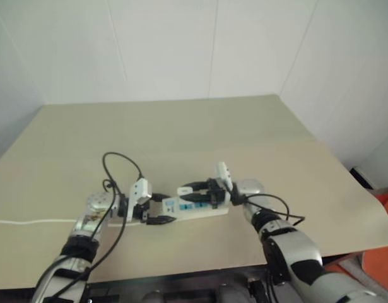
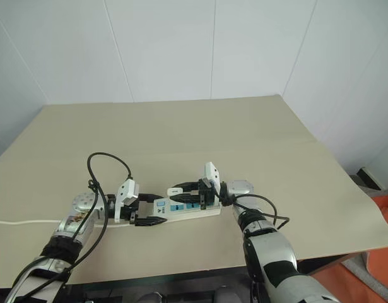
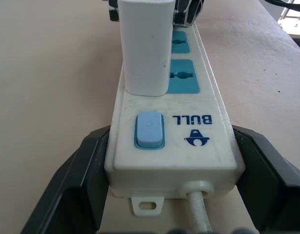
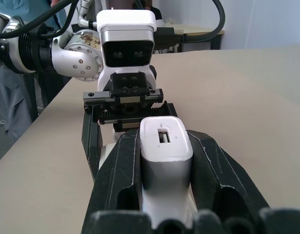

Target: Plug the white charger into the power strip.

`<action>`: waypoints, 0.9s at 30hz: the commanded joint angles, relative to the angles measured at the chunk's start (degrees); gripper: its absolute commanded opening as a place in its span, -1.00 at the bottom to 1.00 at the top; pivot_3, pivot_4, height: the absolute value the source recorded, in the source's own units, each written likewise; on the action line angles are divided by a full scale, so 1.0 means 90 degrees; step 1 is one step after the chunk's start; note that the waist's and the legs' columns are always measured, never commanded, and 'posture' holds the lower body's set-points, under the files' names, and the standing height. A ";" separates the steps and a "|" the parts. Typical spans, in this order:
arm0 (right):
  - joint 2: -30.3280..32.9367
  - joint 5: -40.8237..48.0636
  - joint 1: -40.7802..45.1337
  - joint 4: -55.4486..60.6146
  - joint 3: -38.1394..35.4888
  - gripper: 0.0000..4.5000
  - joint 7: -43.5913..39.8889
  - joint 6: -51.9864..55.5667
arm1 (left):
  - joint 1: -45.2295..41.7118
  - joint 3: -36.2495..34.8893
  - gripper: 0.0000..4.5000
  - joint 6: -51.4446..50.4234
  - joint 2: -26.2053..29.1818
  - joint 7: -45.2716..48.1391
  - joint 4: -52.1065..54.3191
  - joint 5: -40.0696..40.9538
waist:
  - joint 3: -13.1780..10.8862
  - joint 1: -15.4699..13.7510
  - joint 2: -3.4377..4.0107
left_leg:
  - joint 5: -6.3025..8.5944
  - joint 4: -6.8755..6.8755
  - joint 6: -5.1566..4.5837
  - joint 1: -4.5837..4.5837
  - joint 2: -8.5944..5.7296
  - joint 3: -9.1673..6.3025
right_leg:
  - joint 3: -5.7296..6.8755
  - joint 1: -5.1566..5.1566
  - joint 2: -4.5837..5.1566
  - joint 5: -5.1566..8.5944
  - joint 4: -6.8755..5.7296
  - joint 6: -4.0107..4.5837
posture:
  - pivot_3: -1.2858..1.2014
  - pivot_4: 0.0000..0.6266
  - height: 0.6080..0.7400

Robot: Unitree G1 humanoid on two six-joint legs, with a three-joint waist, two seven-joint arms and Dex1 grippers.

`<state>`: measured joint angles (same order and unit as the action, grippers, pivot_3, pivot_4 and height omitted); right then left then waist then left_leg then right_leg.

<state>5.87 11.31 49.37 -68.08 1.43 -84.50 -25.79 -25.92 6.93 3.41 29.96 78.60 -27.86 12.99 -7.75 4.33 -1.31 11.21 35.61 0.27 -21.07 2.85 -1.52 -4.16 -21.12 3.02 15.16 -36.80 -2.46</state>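
Charger seated on the strip, one gripper at each end.

The power strip (image 3: pixel 208 122) lies on the tan table (image 1: pixel 181 126), its switch end between the spread fingers of the left gripper (image 1: pixel 154 209), one finger along each long side. The white charger (image 3: pixel 144 46) stands upright on the socket beside the switch, pinched by the right gripper (image 4: pixel 165 161), whose fingers press its two sides.

The power strip (image 2: pixel 187 210) lies on the near worktop (image 2: pixel 181 139). The white charger (image 3: pixel 144 46) stands on it, beside its switch (image 3: pixel 149 129) at the left end.
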 commanded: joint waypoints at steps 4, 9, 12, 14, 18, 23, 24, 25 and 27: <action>0.0356 -0.0706 -0.0537 -0.0527 0.0332 -0.35 0.0343 0.0126 | 0.0183 0.0076 0.45 -0.0028 0.0288 0.0319 0.0299 -0.0007 | 0.0005 -0.0003 -0.0002 | 0.0000 -0.0006 0.0000 0.0001 0.0003 -0.0005 | 0.0002 -0.0001 -0.0004 0.0009 -0.0003 0.0002 | 0.03 -0.52 1.00; 0.0421 -0.0569 -0.0569 -0.0415 0.0188 0.37 0.0051 -0.0298 | 0.0170 0.0089 0.45 -0.0018 0.0252 0.0324 0.0268 0.0017 | 0.0024 -0.0022 -0.0034 | 0.0000 -0.0014 0.0000 -0.0002 0.0003 -0.0007 | 0.0005 -0.0003 -0.0004 0.0011 0.0000 0.0004 | 0.03 -0.52 1.00; 0.0469 -0.0523 -0.0541 -0.0372 0.0143 0.83 -0.0224 -0.0548 | 0.0138 0.0106 0.45 0.0014 0.0217 0.0304 0.0220 0.0024 | 0.0031 -0.0016 -0.0046 | 0.0000 -0.0030 0.0000 0.0002 0.0004 -0.0006 | 0.0004 -0.0003 -0.0003 0.0013 0.0004 0.0007 | 0.03 -0.52 1.00; 0.0527 -0.0535 -0.0487 -0.0367 0.0139 0.99 -0.0313 -0.0636 | 0.0095 0.0122 0.45 0.0019 0.0187 0.0303 0.0178 0.0035 | 0.0031 -0.0030 -0.0046 | 0.0000 -0.0040 0.0000 0.0003 0.0004 -0.0007 | 0.0006 -0.0007 -0.0004 0.0016 0.0003 0.0011 | 0.03 -0.52 1.00; 0.0649 -0.0547 -0.0399 -0.0369 0.0129 0.99 -0.0435 -0.0735 | -0.0059 0.0159 0.45 -0.0122 0.0122 0.0414 0.0022 0.0117 | 0.0030 -0.0043 -0.0046 | 0.0000 -0.0048 0.0000 -0.0001 0.0004 -0.0008 | 0.0008 -0.0009 -0.0003 0.0021 0.0006 0.0011 | 0.03 -0.52 1.00; 0.0779 -0.0547 -0.0370 -0.0353 0.0123 1.00 -0.0499 -0.0803 | -0.0167 -0.0119 0.98 -0.0121 -0.0110 0.0610 -0.0083 0.0566 | 0.0026 -0.0059 -0.0043 | 0.0000 -0.0048 0.0000 -0.0002 0.0001 -0.0006 | 0.0009 -0.0009 -0.0001 0.0022 0.0008 0.0010 | 0.03 -0.52 1.00; 0.0799 -0.0542 -0.0369 -0.0352 0.0123 1.00 -0.0511 -0.0807 | -0.0156 -0.0159 0.98 -0.0088 -0.0133 0.0623 -0.0068 0.0617 | 0.0024 -0.0068 -0.0045 | 0.0000 -0.0047 0.0001 -0.0003 0.0000 -0.0006 | 0.0010 -0.0009 0.0001 0.0022 0.0008 0.0010 | 0.03 -0.52 1.00; 0.0817 -0.0539 -0.0367 -0.0349 0.0124 1.00 -0.0517 -0.0813 | -0.0145 -0.0203 0.98 -0.0097 -0.0142 0.0653 -0.0031 0.0675 | 0.0024 -0.0077 -0.0045 | 0.0000 -0.0046 0.0001 -0.0004 0.0001 -0.0007 | 0.0012 -0.0009 0.0001 0.0022 0.0008 0.0010 | 0.03 -0.52 1.00; 0.0856 -0.0547 -0.0365 -0.0338 0.0134 1.00 -0.0518 -0.0846 | -0.0100 -0.0259 0.98 -0.0087 -0.0087 0.0733 0.0107 0.0748 | 0.0024 -0.0080 -0.0045 | 0.0000 -0.0046 0.0001 -0.0004 0.0000 -0.0006 | 0.0011 -0.0009 0.0003 0.0022 0.0009 0.0010 | 0.03 -0.52 1.00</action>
<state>12.53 9.73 48.71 -68.13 1.22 -87.77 -33.36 -26.74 5.84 2.34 28.75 83.92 -29.12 18.16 -7.54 3.61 -1.71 11.21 35.20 0.27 -21.11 2.85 -1.58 -4.06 -21.20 3.04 15.36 -36.72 -2.38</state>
